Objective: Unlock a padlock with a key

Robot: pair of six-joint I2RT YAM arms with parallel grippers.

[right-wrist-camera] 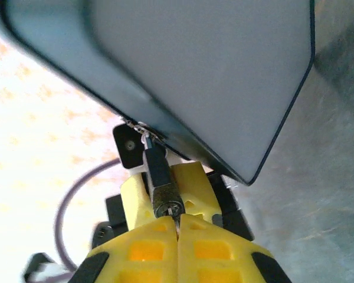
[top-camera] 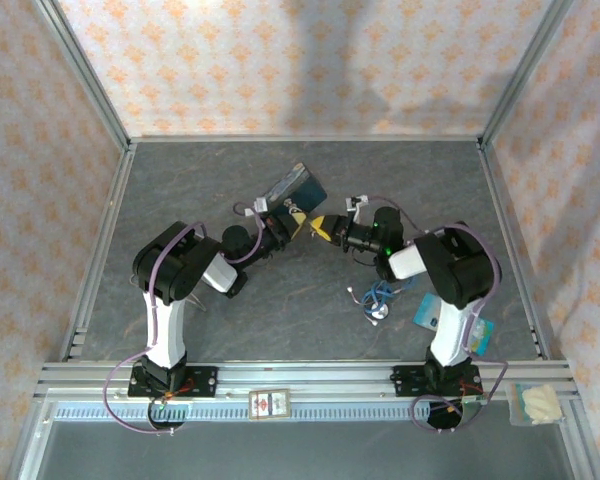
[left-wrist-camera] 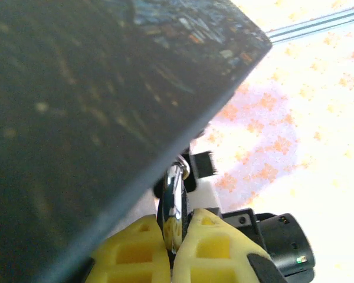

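On the near side of the painted box, far from it, a small card lies on the metal rail at the table's edge. A see-through bag sits on the same rail, far off to the box's right. Closer to the box, and also to its right, a flat blue packet and a blue curly cord lie on the gray table. The two arms reach in from both sides and meet tip to tip just on the near side of the box. The left gripper is right beside the box, and the right gripper is a little more to the box's right. In the right wrist view, the right gripper has its yellow fingers pressed together. They pinch the key, and just a thin pale bit of it sticks out. That bit meets the keyhole end of the padlock. The padlock is dark and small, and it points away toward the box's edge. Its far end is right up by that edge, but I cannot tell if it touches. I also cannot tell if its metal loop is open or locked. In the left wrist view, the left gripper has its yellow fingers squeezed tight on the padlock, which looks shiny there, with the dark box just past it. Beyond the box stands the back wall with little orange shapes.
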